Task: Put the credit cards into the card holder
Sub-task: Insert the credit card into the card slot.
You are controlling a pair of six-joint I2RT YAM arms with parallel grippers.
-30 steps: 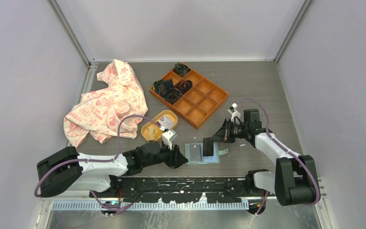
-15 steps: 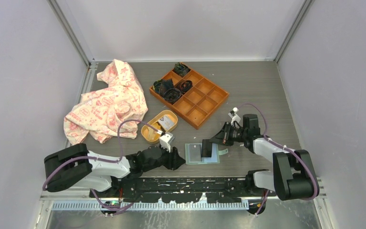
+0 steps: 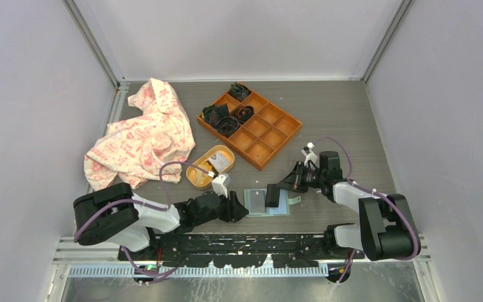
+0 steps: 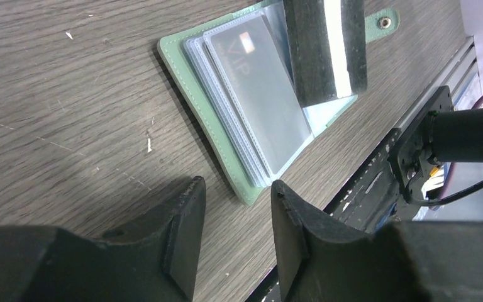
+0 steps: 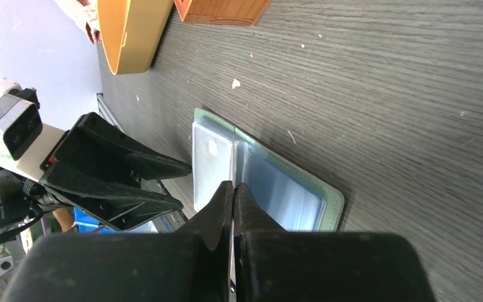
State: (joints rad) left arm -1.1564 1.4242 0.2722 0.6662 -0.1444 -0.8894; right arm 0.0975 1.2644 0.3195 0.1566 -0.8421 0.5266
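The sage-green card holder [image 3: 259, 202] lies open on the table, its clear sleeves up. A grey card [image 4: 261, 78] sits in the top sleeve. The holder's snap tab [image 4: 380, 22] shows in the left wrist view. My right gripper [image 3: 272, 194] hangs over the holder's middle fold, shut on a thin black card [image 4: 335, 44] seen edge-on. The right wrist view shows the jaws [image 5: 233, 184] pressed together above the sleeves [image 5: 283, 192]. My left gripper [image 3: 239, 211] is open and empty, low at the holder's left near corner [image 4: 236, 189]. The black card shows over the holder.
A yellow oval dish [image 3: 201, 176] holding a pale item stands left of the holder. An orange compartment tray [image 3: 261, 135] with dark items is behind it. A patterned cloth [image 3: 141, 135] lies at the left. The black rail [image 3: 245, 242] runs along the near edge.
My right gripper has shifted slightly down over the holder. My left arm's rear links have swung right, while its gripper stayed by the holder's left edge.
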